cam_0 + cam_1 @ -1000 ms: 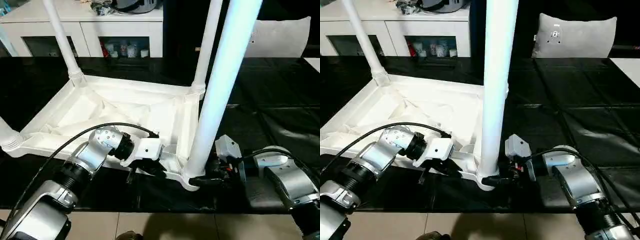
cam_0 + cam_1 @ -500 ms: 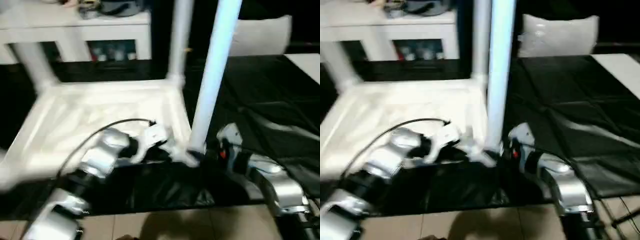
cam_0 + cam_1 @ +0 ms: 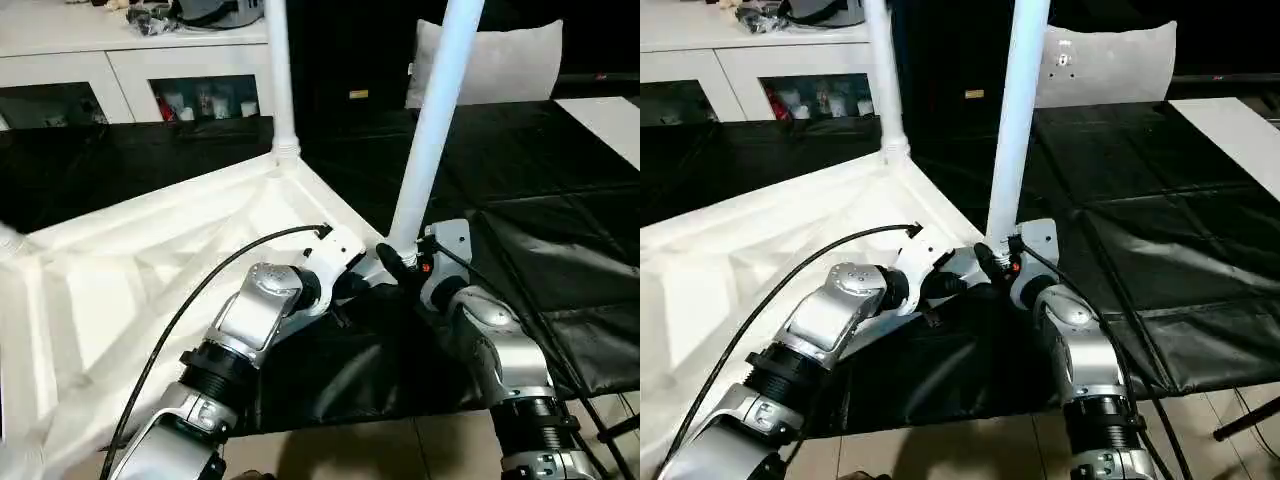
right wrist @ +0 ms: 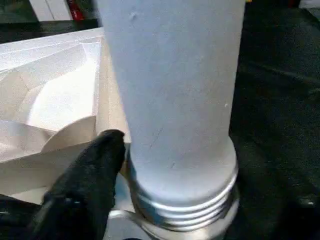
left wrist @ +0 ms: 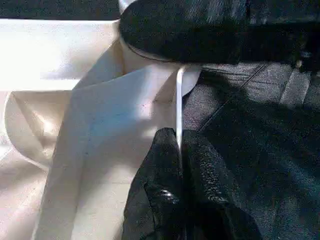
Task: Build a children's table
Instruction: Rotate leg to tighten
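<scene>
A white cabinet [image 3: 130, 70] and a grey-white cushion [image 3: 500, 62] stand behind the black-covered surface [image 3: 560, 250]. The upturned tabletop [image 3: 110, 290] lies on it, now swung round so a corner points at the robot, unlike a second ago. The left gripper [image 5: 177, 150], pressed together, pinches the tabletop's thin rim. The right gripper [image 3: 990, 262] straddles the near leg [image 3: 430, 140] at its threaded base; whether it grips I cannot tell. Another leg [image 3: 280, 75] stands behind.

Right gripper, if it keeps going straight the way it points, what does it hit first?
Most likely the near leg, right at its threaded base: it stands directly ahead of the right gripper at the tabletop's corner socket. Whether they already touch is unclear.
</scene>
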Tool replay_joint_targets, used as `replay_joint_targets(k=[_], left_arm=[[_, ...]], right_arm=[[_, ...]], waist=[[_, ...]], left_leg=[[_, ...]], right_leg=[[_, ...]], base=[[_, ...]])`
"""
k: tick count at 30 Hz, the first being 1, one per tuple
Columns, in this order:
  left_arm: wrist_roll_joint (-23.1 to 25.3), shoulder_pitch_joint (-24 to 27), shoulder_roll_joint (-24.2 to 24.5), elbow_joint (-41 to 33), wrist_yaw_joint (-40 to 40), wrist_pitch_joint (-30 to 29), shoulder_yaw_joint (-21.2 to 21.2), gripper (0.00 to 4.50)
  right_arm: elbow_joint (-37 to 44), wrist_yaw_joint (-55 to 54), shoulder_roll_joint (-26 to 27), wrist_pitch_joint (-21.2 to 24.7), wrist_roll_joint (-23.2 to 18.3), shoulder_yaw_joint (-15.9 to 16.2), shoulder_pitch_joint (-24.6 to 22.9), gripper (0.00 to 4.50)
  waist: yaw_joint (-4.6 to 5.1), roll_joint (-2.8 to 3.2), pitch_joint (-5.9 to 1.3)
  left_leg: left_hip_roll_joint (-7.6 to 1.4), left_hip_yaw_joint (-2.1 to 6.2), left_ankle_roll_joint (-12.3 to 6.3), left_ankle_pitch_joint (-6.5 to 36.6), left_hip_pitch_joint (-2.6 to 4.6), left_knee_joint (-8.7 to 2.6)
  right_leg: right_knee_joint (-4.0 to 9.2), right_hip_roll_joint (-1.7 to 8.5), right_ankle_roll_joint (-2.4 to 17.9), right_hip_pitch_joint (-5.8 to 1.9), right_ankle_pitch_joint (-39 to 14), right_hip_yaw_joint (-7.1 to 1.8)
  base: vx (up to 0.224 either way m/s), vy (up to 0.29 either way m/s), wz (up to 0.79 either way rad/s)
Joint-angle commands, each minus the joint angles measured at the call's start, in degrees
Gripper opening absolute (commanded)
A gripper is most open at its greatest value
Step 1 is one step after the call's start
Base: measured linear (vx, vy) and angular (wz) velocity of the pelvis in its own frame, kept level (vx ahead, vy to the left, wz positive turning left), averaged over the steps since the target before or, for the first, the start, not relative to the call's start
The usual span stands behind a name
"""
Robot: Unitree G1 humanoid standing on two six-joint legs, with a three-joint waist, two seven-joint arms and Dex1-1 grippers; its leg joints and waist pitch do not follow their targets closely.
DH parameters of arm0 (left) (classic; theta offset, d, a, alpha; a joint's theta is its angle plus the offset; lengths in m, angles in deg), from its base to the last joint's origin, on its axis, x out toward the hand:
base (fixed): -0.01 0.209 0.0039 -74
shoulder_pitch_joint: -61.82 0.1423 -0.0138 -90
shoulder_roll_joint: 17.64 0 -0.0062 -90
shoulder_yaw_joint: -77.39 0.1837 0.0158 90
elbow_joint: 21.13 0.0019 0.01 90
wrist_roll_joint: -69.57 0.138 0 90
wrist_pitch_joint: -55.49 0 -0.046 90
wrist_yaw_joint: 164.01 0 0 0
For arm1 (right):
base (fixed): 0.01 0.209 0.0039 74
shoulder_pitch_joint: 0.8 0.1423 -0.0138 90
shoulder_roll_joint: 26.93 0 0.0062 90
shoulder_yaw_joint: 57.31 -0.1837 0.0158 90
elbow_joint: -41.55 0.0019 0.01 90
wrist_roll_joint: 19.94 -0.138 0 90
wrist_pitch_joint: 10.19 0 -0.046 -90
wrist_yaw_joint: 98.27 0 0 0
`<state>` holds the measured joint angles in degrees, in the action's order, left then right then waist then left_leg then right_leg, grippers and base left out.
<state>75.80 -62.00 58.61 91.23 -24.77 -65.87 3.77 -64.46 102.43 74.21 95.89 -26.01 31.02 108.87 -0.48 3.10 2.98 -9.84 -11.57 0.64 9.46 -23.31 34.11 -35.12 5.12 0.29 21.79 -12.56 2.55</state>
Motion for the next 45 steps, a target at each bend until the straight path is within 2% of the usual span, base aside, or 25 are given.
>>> replay_joint_targets(k=[1,2,4,5,8,10,14,17,18,19,20,23,24,25,26,28,29,30,31,33,34,35,36,38,45], left_arm=[[-1.41,-2.37,-1.82,-2.72,-0.34,2.21,1.45,0.00],[-1.60,-2.46,0.27,-2.36,-2.34,3.55,1.42,0.00],[-1.45,-2.31,2.12,-2.15,-4.53,5.23,1.74,0.00],[-1.45,-2.31,2.12,-2.15,-4.53,5.23,1.74,0.00],[-1.95,-1.45,6.11,-2.10,-10.38,8.35,2.76,0.00],[-1.31,-0.80,9.59,-1.65,-15.08,12.61,4.69,0.00],[-1.56,-0.06,13.80,-1.18,-22.54,18.34,7.06,0.00],[-1.89,-0.41,16.02,0.00,-27.31,21.80,8.43,0.00],[-1.87,-0.54,16.52,0.37,-28.28,22.58,8.73,0.00],[-1.70,-0.82,17.22,1.05,-29.51,23.99,9.25,0.00],[-1.23,-1.21,18.03,2.15,-30.84,26.30,10.02,0.00],[-1.20,-1.72,19.07,3.59,-33.28,29.54,10.95,0.00],[-1.59,-1.79,19.61,3.62,-35.13,30.27,11.37,0.00],[-1.71,-1.86,19.80,3.84,-35.92,30.96,11.47,0.00],[-1.79,-1.86,19.86,3.88,-36.20,31.09,11.49,0.00],[-2.17,-2.04,20.38,4.30,-38.53,32.34,11.67,0.00],[-2.14,-2.18,20.76,4.41,-39.58,33.05,11.89,0.00],[-2.12,-2.21,20.82,4.42,-39.72,33.16,11.92,0.00],[-2.14,-2.38,20.96,4.77,-40.20,33.56,12.06,0.00],[-2.23,-2.72,21.17,5.59,-41.19,34.69,12.38,0.00],[-2.21,-2.88,21.26,6.01,-41.59,35.23,12.56,0.00],[-2.08,-3.05,21.34,6.41,-41.84,35.98,12.76,0.00],[-1.95,-3.18,21.39,6.70,-42.00,36.49,12.86,0.00],[-1.87,-3.31,21.39,7.05,-42.30,37.03,12.87,0.00],[-1.77,-3.90,21.28,8.54,-42.84,38.37,12.85,0.00]], right_arm=[[0.02,4.03,2.06,0.58,-0.48,5.75,-0.92,3.52],[2.18,6.67,-0.75,-0.77,-0.18,5.51,-2.80,3.81],[3.77,9.41,-3.22,-1.94,-0.32,5.50,-4.07,3.86],[3.77,9.41,-3.22,-1.94,-0.32,5.50,-4.07,3.93],[6.13,15.81,-8.40,-3.49,-2.38,4.56,-5.76,4.31],[7.13,21.83,-12.16,-4.35,-4.11,4.09,-6.18,4.41],[8.62,30.57,-16.84,-4.30,-7.05,4.05,-6.42,4.46],[9.19,37.06,-20.22,-4.12,-8.32,5.34,-6.08,4.46],[9.11,38.23,-20.98,-4.10,-8.16,5.88,-5.91,4.46],[8.77,39.70,-22.07,-4.58,-7.54,6.83,-5.58,4.46],[7.96,41.83,-23.54,-5.67,-6.22,8.49,-4.97,4.46],[6.67,45.50,-25.28,-6.71,-5.41,10.56,-3.92,4.46],[6.03,47.53,-25.59,-6.84,-5.76,11.28,-3.24,4.46],[5.76,48.55,-25.71,-6.82,-6.00,11.55,-2.86,4.46],[5.71,48.75,-25.73,-6.81,-6.06,11.60,-2.78,4.30],[5.77,50.93,-26.15,-6.40,-6.55,12.37,-2.24,4.30],[5.98,51.94,-26.39,-6.06,-6.74,12.84,-2.06,4.17],[6.01,52.08,-26.42,-6.01,-6.76,12.91,-2.04,4.02],[5.93,52.55,-26.53,-6.07,-6.84,13.21,-1.90,3.95],[5.65,53.26,-26.71,-6.48,-7.03,13.83,-1.63,3.83],[5.58,53.62,-26.76,-6.64,-7.13,14.15,-1.56,3.83],[5.58,53.98,-26.76,-6.80,-7.19,14.39,-1.53,3.59],[5.66,54.42,-26.72,-6.78,-7.28,14.53,-1.59,3.51],[5.79,55.00,-26.62,-6.77,-7.33,14.55,-1.70,3.45],[6.74,56.02,-26.76,-5.97,-8.11,14.98,-2.58,2.75]], waist=[[-0.46,-0.33,-4.11],[-0.66,-0.35,-4.05],[-1.11,-0.14,-4.08],[-1.08,-0.29,-3.96],[-1.48,-0.23,-3.84],[-1.37,-0.22,-3.76],[-2.03,-0.05,-3.92],[-2.76,0.07,-3.99],[-2.80,-0.35,-3.90],[-3.10,-0.15,-3.95],[-3.18,-0.64,-3.92],[-3.22,-0.65,-3.76],[-3.18,-0.99,-3.74],[-3.29,-0.85,-3.72],[-3.29,-0.79,-3.67],[-3.38,-0.78,-3.74],[-3.50,-1.09,-3.83],[-3.59,-0.94,-3.85],[-3.55,-1.34,-3.83],[-3.82,-1.15,-3.86],[-3.92,-1.42,-3.87],[-4.11,-1.33,-3.90],[-4.12,-1.51,-3.92],[-4.24,-1.43,-3.91],[-4.35,-1.49,-3.95]], left_leg=[[-3.07,1.93,-4.25,9.18,1.63,-3.72],[-3.04,1.91,-4.60,9.22,1.60,-3.72],[-3.13,1.93,-4.55,9.95,1.72,-3.66],[-3.17,1.93,-4.54,10.17,1.63,-3.81],[-3.25,1.93,-3.98,12.40,1.94,-3.86],[-3.29,1.84,-3.72,12.92,1.88,-4.01],[-3.47,1.94,-4.22,12.24,2.06,-3.92],[-3.64,1.81,-4.45,11.51,2.26,-3.86],[-3.64,1.70,-4.51,11.52,2.27,-3.87],[-3.60,1.75,-4.35,11.35,2.24,-3.85],[-3.63,1.73,-4.22,11.41,2.17,-3.87],[-3.54,1.68,-3.79,12.65,2.08,-3.87],[-3.59,1.64,-3.69,12.74,2.03,-3.87],[-3.61,1.67,-3.62,13.06,2.04,-3.88],[-3.68,1.68,-3.43,13.41,2.09,-3.93],[-3.72,1.67,-3.32,13.14,2.14,-3.96],[-3.77,1.67,-3.54,12.44,2.17,-3.89],[-3.80,1.66,-3.67,12.16,2.18,-3.88],[-3.84,1.55,-3.86,11.79,2.21,-3.91],[-3.77,1.52,-4.02,11.43,2.23,-3.82],[-3.78,1.49,-4.02,11.37,2.24,-3.80],[-3.79,1.49,-4.01,11.22,2.25,-3.74],[-3.76,1.47,-4.07,11.00,2.17,-3.72],[-3.80,1.47,-4.05,10.89,2.20,-3.73],[-3.81,1.48,-3.91,10.79,2.19,-3.69]], right_leg=[[4.11,3.21,13.79,-1.99,-0.81,-1.78],[4.17,3.23,13.76,-2.09,-0.85,-1.73],[4.24,3.37,13.24,-2.17,-1.87,-1.81],[4.25,3.26,13.12,-2.15,-1.95,-1.81],[4.56,3.32,12.97,-2.05,-5.09,-1.88],[4.53,3.20,12.97,-1.97,-5.48,-1.96],[4.23,3.28,13.32,-1.97,-3.47,-1.90],[3.92,3.33,13.88,-1.89,-1.88,-1.89],[3.97,3.29,14.09,-1.77,-1.96,-1.88],[3.84,3.40,14.27,-1.83,-2.48,-1.82],[3.85,3.50,14.23,-1.86,-3.27,-1.81],[4.08,3.68,13.96,-1.85,-6.09,-1.87],[4.09,3.73,13.87,-1.88,-6.56,-1.91],[4.10,3.82,13.77,-1.85,-7.79,-1.94],[4.16,3.81,13.62,-1.72,-8.74,-1.97],[4.12,3.74,13.65,-1.71,-8.67,-1.97],[3.92,3.73,13.87,-1.73,-7.84,-1.95],[3.90,3.73,13.90,-1.69,-7.46,-1.95],[3.86,3.62,14.03,-1.59,-6.71,-1.96],[3.78,3.68,14.13,-1.56,-6.59,-1.94],[3.79,3.67,14.04,-1.55,-6.72,-1.97],[3.74,3.78,13.99,-1.55,-6.71,-2.01],[3.72,3.78,13.97,-1.62,-6.55,-1.99],[3.67,3.77,13.91,-1.55,-6.49,-1.98],[3.68,3.85,13.92,-1.59,-6.91,-1.99]], base=[[0.000,0.000,0.00],[0.000,0.000,0.00],[0.000,0.000,0.00],[0.000,0.000,0.00],[0.000,0.000,0.00],[0.000,0.000,0.00],[0.000,0.000,0.00],[0.000,0.000,0.00],[0.000,0.000,0.00],[0.000,0.000,0.00],[0.000,0.000,0.00],[0.000,0.000,0.00],[0.000,0.000,0.00],[0.000,0.000,0.00],[0.000,0.000,0.00],[0.000,0.000,0.00],[0.000,0.000,0.00],[0.000,0.000,0.00],[0.000,0.000,0.00],[0.000,0.000,0.00],[0.000,0.000,0.00],[0.000,0.000,0.00],[0.000,0.000,0.00],[0.000,0.000,0.00],[0.000,0.000,0.00]])
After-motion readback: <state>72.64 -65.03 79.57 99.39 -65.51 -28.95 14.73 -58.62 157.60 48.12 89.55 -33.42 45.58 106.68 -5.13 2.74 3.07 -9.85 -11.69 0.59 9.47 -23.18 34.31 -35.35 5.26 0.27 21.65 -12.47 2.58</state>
